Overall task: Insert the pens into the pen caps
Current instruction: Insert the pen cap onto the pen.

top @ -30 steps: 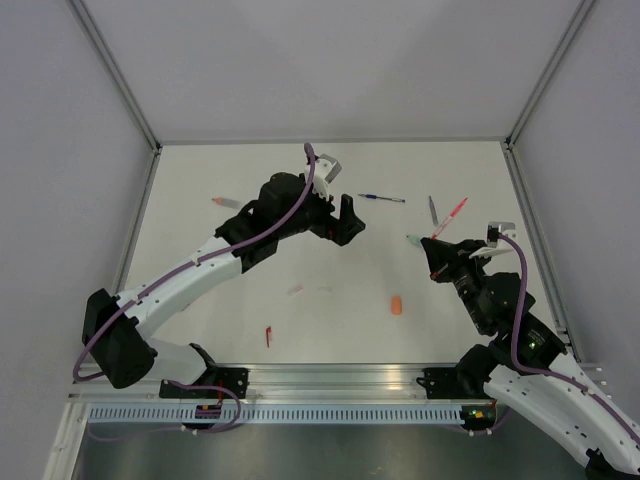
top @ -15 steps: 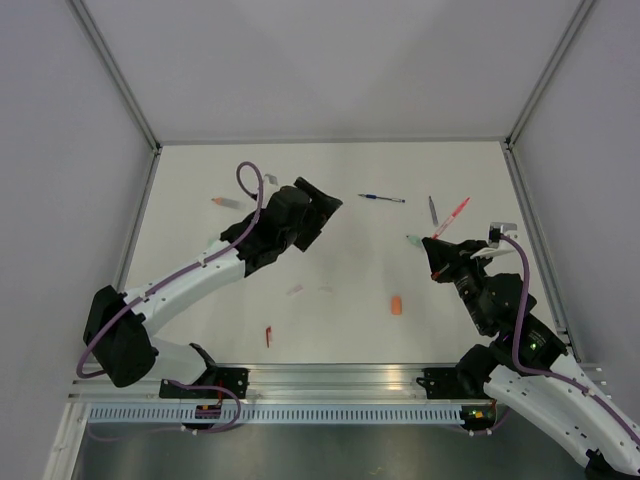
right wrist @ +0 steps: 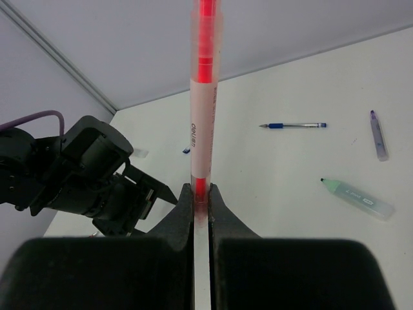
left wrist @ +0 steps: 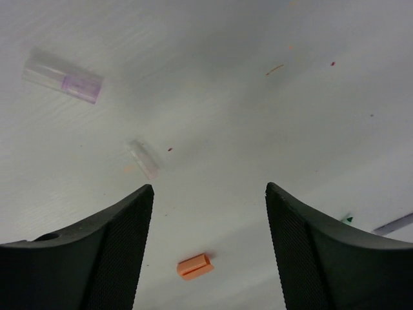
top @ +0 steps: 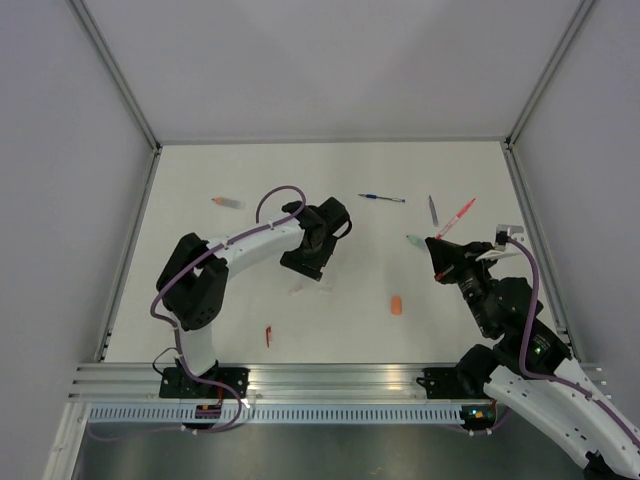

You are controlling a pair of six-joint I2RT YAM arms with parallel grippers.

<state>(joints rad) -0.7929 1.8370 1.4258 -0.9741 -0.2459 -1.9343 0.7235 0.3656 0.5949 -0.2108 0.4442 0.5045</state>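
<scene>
**Two-arm pen station: one pen gripped, caps loose on the counter**

The white counter (top: 480, 170) is closed in by grey walls (top: 320, 70) at its left, far and right sides. A metal rail (top: 330, 378) runs along its near edge. The widest bare stretches run along the far wall and at the near left.

The left tool (left wrist: 209, 190) hangs over the counter's middle, jaws spread and empty. The right tool (right wrist: 201, 197) is clenched on a red pen (right wrist: 205, 97), which slants toward the far right.

There are five pens:
- the held red pen;
- a blue pen (right wrist: 293, 125), a violet-grey pen (right wrist: 378, 134) and a mint pen (right wrist: 358, 197), lying apart in the far-right quarter;
- a salmon pen (top: 225, 202), alone at the far left.

There are three caps, none touching another:
- an orange cap (top: 398, 305) between the two tools;
- a violet-tinted clear cap (left wrist: 63, 79) under the left tool;
- a smaller clear cap (left wrist: 144, 158), also under the left tool.

A short red piece (top: 268, 336) lies near the rail; whether it is a pen or a cap cannot be told.
</scene>
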